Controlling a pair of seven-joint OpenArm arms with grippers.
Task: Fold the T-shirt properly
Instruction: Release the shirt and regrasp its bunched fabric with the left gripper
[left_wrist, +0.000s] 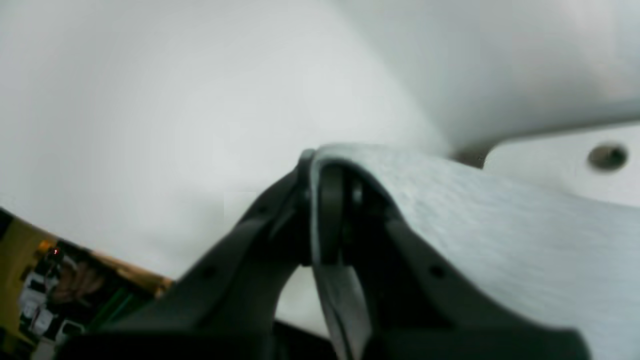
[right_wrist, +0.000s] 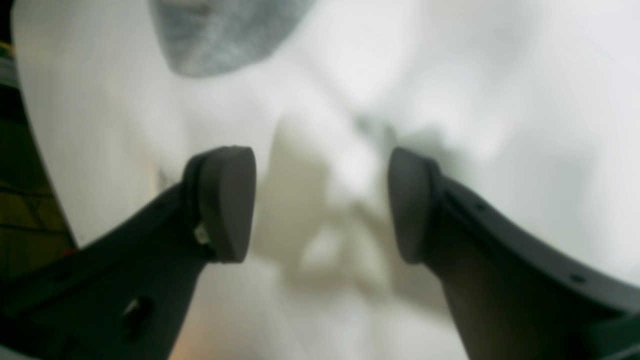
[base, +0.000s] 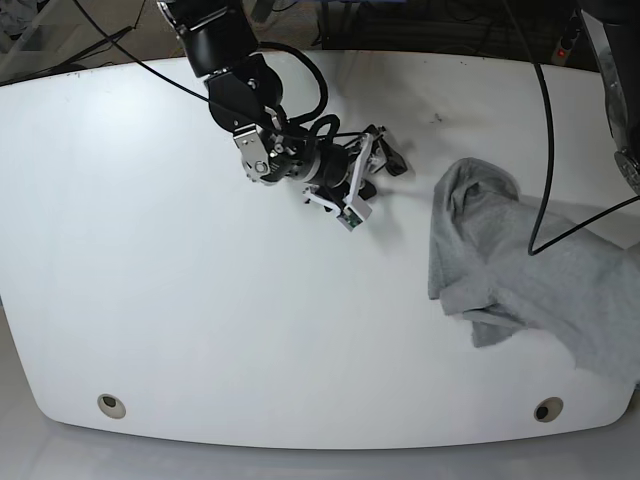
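Pincer on my left arm (left_wrist: 322, 220) is clamped tight on a fold of the T-shirt (left_wrist: 500, 235); in the left wrist view the grey knit drapes over the closed jaws and falls away toward the lower right of the frame. My right pincer (right_wrist: 322, 205) stands wide apart with nothing between its pads (right_wrist: 227, 200), hovering over the bare white surface (right_wrist: 500, 100), with only a grey corner of cloth showing at the upper left of that view.

In the base view the T-shirt (base: 500, 270) lies bunched and partly lifted at the right side of the frame, trailing off the lower right edge, while my right arm's pincer (base: 365, 180) sits near the upper middle, well apart from the cloth.

I judge this to be the early spreading step: the shirt is still crumpled and no fold is made. Next I need the right pincer to reach across to the cloth, take a second edge or shoulder, and then pull both arms apart to lay it flat on the surface (base: 200, 300).
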